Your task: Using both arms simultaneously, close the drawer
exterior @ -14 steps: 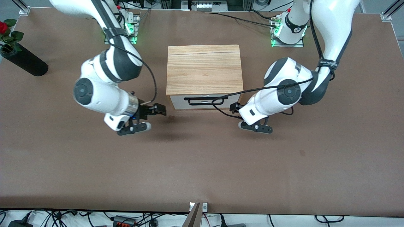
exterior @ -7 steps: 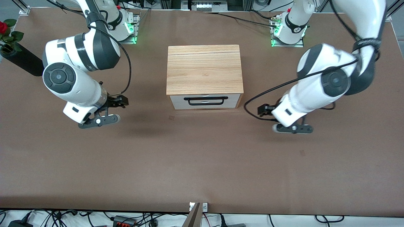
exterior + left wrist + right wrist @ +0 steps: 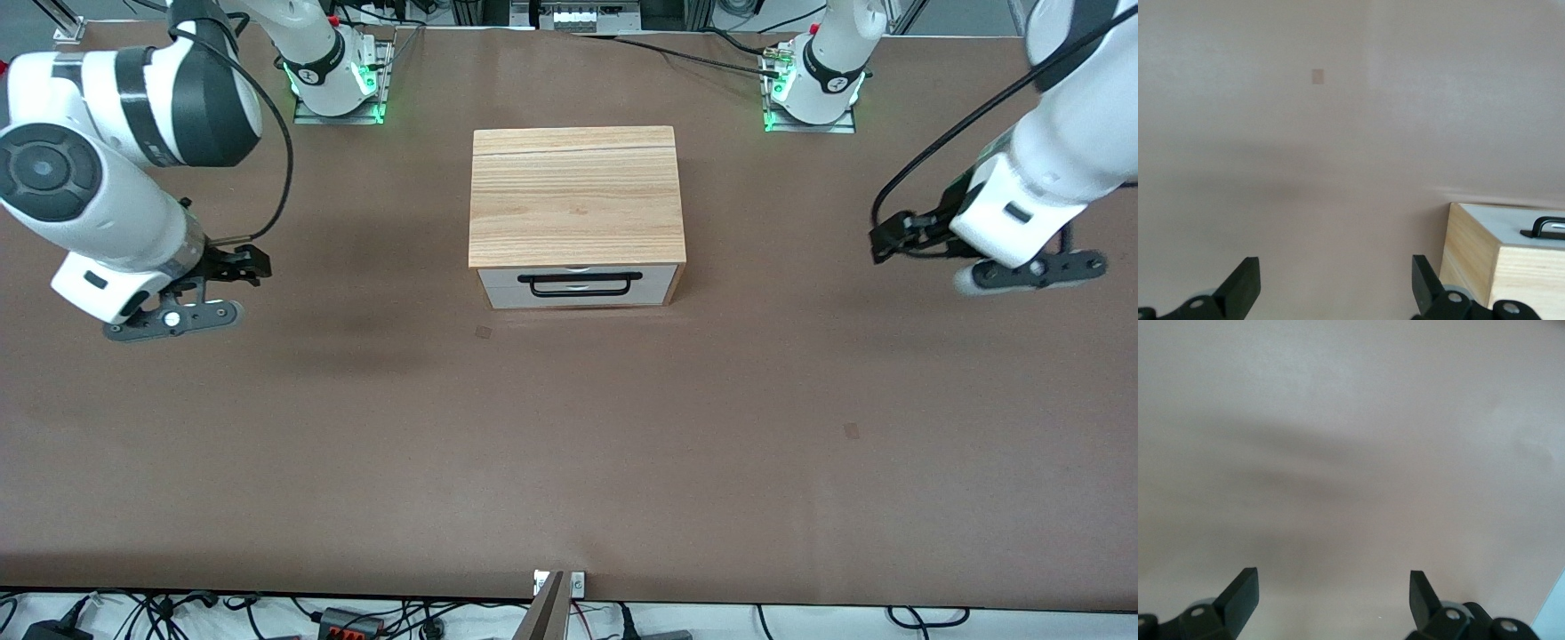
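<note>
Drawer (image 3: 578, 288): in the oak-grain box (image 3: 576, 197) mid-table, white front set in flush with the box face; judged closed, nothing left but clearing away. Left gripper (image 3: 900, 236): over bare table toward the left arm's end, fingers (image 3: 1245, 285) wide, empty, well apart from drawer. Right gripper (image 3: 238, 267): over the right arm's end, fingers (image 3: 1238, 590) wide, empty, likewise well apart

Our 2 arms (image 3: 98, 191) are glossy white with dark grey joint bands and looping black cables; black grippers (image 3: 233, 267), silver screws in finger mounts, green-lit bases (image 3: 333, 89).
</note>
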Robot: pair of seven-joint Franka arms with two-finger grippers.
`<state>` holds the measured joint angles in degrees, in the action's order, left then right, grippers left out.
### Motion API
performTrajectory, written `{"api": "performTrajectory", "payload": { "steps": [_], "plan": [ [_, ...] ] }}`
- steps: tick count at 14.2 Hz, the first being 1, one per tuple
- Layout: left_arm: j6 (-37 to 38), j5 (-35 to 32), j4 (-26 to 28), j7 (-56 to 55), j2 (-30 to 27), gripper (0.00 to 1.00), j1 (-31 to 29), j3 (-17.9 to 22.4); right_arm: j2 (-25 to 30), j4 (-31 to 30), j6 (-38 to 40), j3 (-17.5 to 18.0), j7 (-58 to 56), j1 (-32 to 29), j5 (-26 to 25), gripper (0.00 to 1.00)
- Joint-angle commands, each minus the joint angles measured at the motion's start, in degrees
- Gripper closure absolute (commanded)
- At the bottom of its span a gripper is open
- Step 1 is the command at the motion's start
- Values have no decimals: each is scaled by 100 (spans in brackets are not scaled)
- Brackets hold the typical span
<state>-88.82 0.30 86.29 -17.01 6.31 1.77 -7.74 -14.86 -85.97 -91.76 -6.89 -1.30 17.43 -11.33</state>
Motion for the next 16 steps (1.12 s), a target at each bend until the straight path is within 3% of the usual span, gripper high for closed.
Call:
{"api": "performTrajectory", "payload": {
  "steps": [1,4,7,9,12,16],
  "plan": [
    [-118,223,230,119,-69,0,122,71,263,-104,114,118,-98,-353,16,0],
    [-92,242,362,197,-200,0,131,115,763,-700,97,363,-326,-976,384,0],
    [-57,251,371,374,-218,0,131,203,1265,-1290,114,373,-406,-1408,992,0],
    [-48,242,397,382,-235,0,131,212,1406,-1309,106,373,-310,-1488,940,0],
    [-65,242,625,374,-402,0,148,203,1572,-1221,-614,382,-354,-1726,1028,0],
    [-57,251,723,435,-464,0,192,212,1662,-1133,-695,399,-354,-1998,1133,0]
  ]
}}
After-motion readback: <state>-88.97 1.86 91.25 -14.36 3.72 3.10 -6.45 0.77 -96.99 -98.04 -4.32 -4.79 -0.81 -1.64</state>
